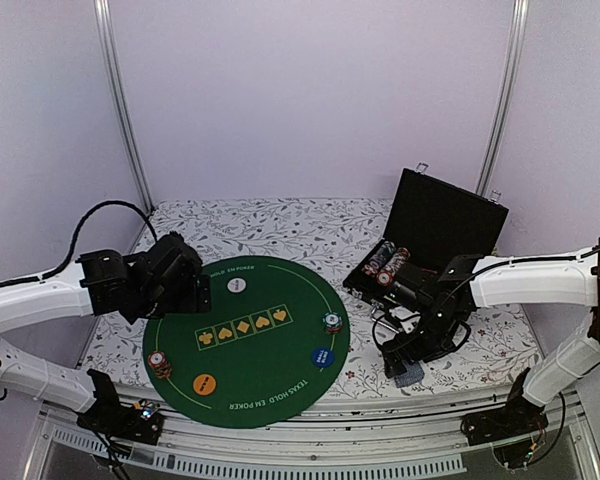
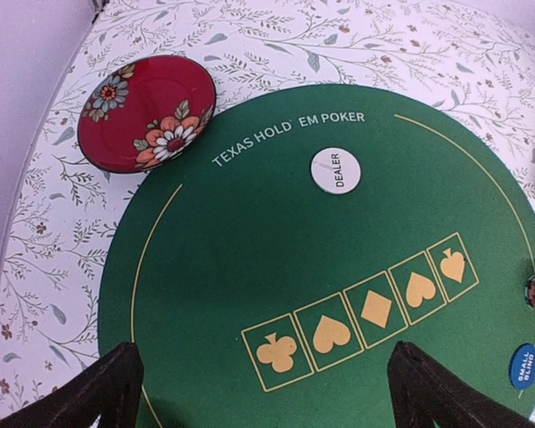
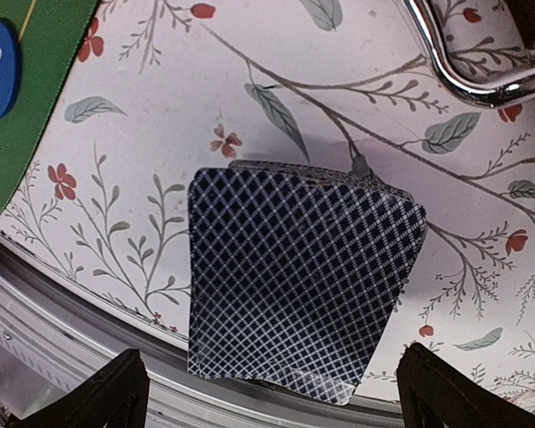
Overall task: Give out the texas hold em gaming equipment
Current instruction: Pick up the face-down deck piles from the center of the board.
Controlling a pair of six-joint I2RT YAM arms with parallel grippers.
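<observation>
- Mat [image 1: 250, 350]: three buttons [image 1: 237, 285], two chip stacks [image 1: 159, 363].
- One deck [image 3: 294, 285], tabletop's [image 1: 280, 225] near right edge.
- Bowl [image 2: 147, 111], case [image 1: 435, 235] flank mat.
- Left gripper [image 2: 266, 392], right gripper [image 3: 272, 392]: released.

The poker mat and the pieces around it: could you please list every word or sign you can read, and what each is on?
"TEXAS HOLD EM POKER" on the green mat, near its rim.
"DEALER" on the white button.
"SMALL BLIND" on the blue button.
Five boxed gold suit signs at the mat's centre.
The orange button and chip stacks: too small to read.
The card deck: patterned back only, no text.
</observation>
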